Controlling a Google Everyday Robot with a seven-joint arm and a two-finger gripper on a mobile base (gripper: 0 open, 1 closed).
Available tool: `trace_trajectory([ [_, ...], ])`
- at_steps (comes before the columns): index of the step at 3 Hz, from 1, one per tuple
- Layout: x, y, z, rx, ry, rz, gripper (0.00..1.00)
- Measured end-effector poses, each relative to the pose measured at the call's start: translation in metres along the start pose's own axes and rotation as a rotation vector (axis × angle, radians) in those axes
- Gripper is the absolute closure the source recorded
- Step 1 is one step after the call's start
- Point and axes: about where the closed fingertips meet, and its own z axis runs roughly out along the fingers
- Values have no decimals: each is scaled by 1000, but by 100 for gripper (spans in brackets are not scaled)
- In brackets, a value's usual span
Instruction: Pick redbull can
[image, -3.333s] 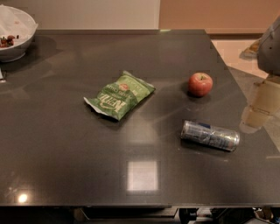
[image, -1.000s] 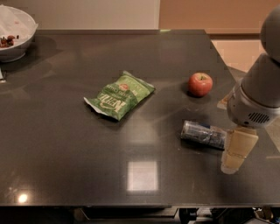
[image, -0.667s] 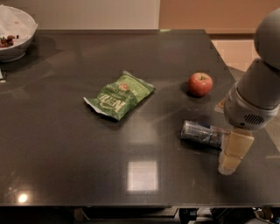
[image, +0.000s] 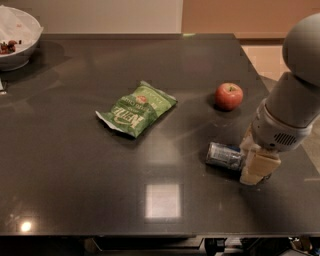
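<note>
The redbull can (image: 225, 155) lay on its side on the dark table (image: 75, 175), near the front right, below the apple (image: 229, 96) and well apart from the green chip bag (image: 136, 109). Its long axis ran left to right, dipping slightly at the right. The gripper (image: 256, 167) covered that right end; whether it was open or closed I couldn't tell. Since a moment before it had edged leftward, hiding more of the can, which itself had shifted slightly toward the front.
</note>
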Motion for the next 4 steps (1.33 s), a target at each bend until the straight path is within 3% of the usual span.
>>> trace_trajectory([
  [2,-17,9,-25,-28,5,-26,88],
  [3,-33,6,-50,-37,-4,-51,100],
  [4,-49,-4,-79,-20,-23,-77,100],
])
